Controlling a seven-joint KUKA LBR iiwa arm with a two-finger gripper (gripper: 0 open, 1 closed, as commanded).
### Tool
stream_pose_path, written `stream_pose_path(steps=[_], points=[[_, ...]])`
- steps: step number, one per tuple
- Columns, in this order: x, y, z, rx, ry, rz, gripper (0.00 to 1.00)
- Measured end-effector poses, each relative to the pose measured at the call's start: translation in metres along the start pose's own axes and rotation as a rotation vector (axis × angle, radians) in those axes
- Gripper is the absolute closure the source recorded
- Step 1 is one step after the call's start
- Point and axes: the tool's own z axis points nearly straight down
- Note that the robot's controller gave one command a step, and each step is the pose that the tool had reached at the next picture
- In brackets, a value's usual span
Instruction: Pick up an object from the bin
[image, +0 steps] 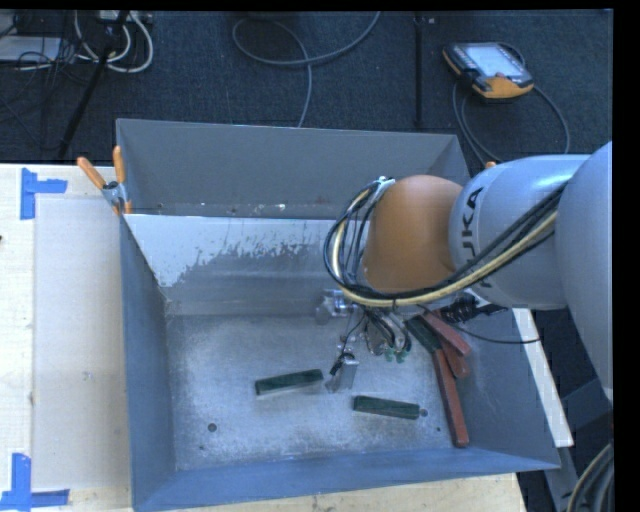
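My gripper (342, 372) hangs low over the middle of the bin floor, under the orange wrist cover. Its visible fingertip sits just right of a dark green flat bar (288, 383) lying at a slight slant. A second dark green bar (386, 407) lies a little to the right and nearer the front, apart from the fingertip. Nothing shows between the fingers.
A pile of reddish-brown bars and a dark green bar lies along the bin's right wall, partly under the arm. The arm and its cables cover the bin's right rear part. The far left part of the floor is bare grey metal.
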Motion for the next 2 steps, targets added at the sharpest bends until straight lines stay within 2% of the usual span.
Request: stream_pose_path(steps=[1, 2], points=[[-0.004, -0.013, 0.024, -0.001, 0.006, 0.089, 0.00], [0.043, 0.051, 0.042, 0.000, 0.005, -0.005, 1.00]])
